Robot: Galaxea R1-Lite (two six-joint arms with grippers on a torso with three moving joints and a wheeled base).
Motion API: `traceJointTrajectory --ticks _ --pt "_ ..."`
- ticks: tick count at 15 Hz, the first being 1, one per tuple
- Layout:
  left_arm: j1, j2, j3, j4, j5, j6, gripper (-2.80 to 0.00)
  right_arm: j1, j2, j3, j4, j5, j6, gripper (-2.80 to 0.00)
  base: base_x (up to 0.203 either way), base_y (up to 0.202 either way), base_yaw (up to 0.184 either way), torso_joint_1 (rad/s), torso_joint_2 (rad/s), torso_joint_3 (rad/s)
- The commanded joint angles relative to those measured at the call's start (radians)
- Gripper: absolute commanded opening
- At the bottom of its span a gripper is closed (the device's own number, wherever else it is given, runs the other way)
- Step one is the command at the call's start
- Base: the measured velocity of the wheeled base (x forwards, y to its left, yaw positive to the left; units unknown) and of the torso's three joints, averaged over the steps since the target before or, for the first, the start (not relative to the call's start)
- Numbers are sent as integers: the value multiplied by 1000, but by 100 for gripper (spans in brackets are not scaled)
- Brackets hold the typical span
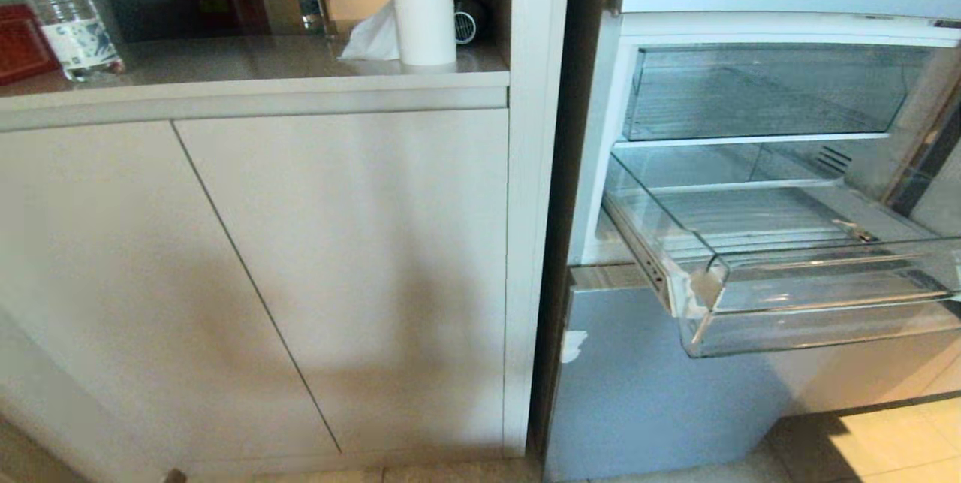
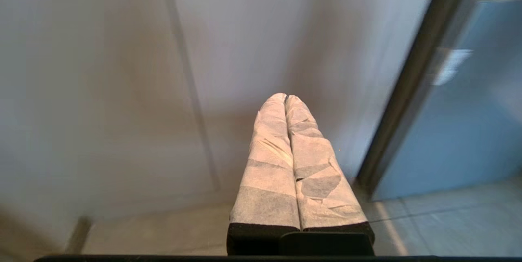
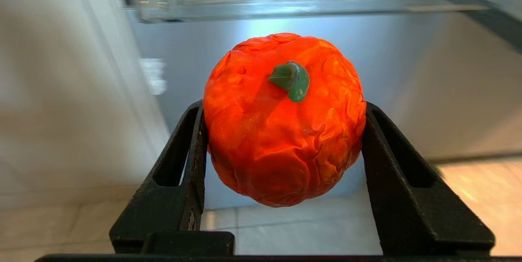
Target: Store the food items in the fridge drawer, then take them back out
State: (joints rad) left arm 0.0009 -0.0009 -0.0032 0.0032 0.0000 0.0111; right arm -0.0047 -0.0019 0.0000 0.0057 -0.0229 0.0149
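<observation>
— Holding anything, are we?
— Our right claw [image 3: 281,131] pinches the red fruit [image 3: 283,119] between its fingers, below the pulled-out drawer [image 1: 788,273]; our left claw [image 2: 286,99] is pressed together.

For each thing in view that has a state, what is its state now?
fridge drawer: pulled out, nothing visible inside.
upper clear bin: pushed in, nothing visible inside.
red fruit: held off the floor, green stem visible.
right gripper: shut on the red fruit.
left gripper: shut, holding nothing.
cabinet doors: closed.
water bottle: upright on the counter.
</observation>
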Motion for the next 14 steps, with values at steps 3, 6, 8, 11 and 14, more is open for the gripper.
traceJointTrajectory --ticks 3,6,8,11,14 --pt "1 1 0 0 0 0 -280 0 2 0 0 1 0 -280 1 -2 27 1 0 0" --pt "1 1 0 0 0 0 -280 0 2 0 0 0 0 -280 0 0 0 144 -280 -144" --pt "1 1 0 0 0 0 -280 0 2 0 0 0 0 -280 0 0 0 250 -496 -245" --pt "1 1 0 0 0 0 -280 0 2 0 0 1 -6 -280 0 0 0 279 -559 -284" --pt "1 1 0 0 0 0 -280 0 2 0 0 1 -6 -280 0 0 0 301 -607 -305"
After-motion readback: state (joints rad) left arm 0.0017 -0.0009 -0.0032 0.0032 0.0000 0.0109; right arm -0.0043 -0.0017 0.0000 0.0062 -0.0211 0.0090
